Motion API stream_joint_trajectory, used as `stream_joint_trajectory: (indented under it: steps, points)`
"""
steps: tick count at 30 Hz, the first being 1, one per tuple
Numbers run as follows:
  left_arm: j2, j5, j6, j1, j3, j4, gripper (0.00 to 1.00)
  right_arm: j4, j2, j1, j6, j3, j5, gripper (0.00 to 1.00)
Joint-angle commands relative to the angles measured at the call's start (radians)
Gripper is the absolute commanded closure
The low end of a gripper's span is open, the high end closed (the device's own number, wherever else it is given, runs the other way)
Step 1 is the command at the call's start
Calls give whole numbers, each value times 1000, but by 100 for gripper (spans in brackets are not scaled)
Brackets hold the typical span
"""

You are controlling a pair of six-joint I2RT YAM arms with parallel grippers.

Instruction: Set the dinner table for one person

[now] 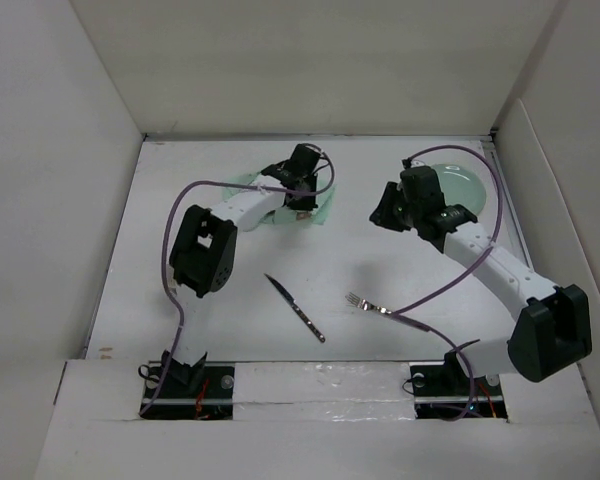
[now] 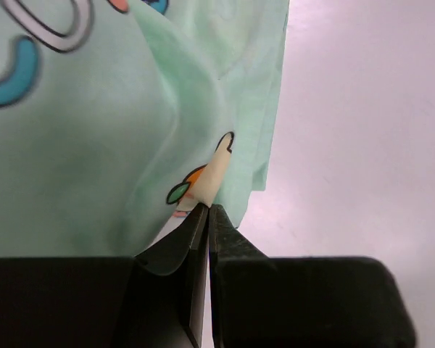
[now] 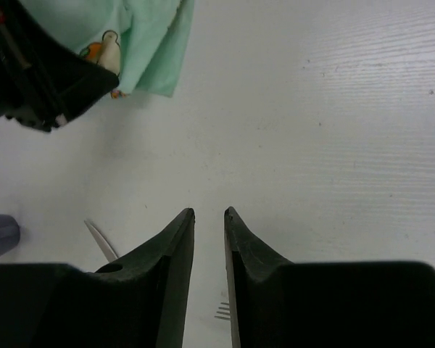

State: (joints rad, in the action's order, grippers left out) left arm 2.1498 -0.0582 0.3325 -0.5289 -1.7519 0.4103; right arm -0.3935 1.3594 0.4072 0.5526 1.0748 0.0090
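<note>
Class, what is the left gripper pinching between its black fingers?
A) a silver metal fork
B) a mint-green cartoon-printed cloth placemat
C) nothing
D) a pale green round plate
B: the left gripper is shut on a fold of the mint-green cartoon-printed cloth placemat, seen in the left wrist view.

The dinner table [image 1: 240, 330], a large, plain white matte rectangle, lies flat inside white panel walls [image 1: 60, 150], its surface faintly streaked and speckled in the right wrist view.
</note>
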Motion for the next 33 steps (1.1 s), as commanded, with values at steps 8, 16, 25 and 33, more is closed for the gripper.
stream_joint_trajectory:
  steps: [8,16,25,33]
  points:
    - [-395,67,46,-20,166,41,51,33,85,-48,-8,50,14,58]
    - [-620,-25,147,-20,580,-79,77,73,234,-57,21,62,-64,100]
    - [-498,82,186,29,617,-188,52,111,253,-47,35,31,-92,97]
    - [-302,135,131,29,508,-301,41,148,277,-25,56,-13,-119,51]
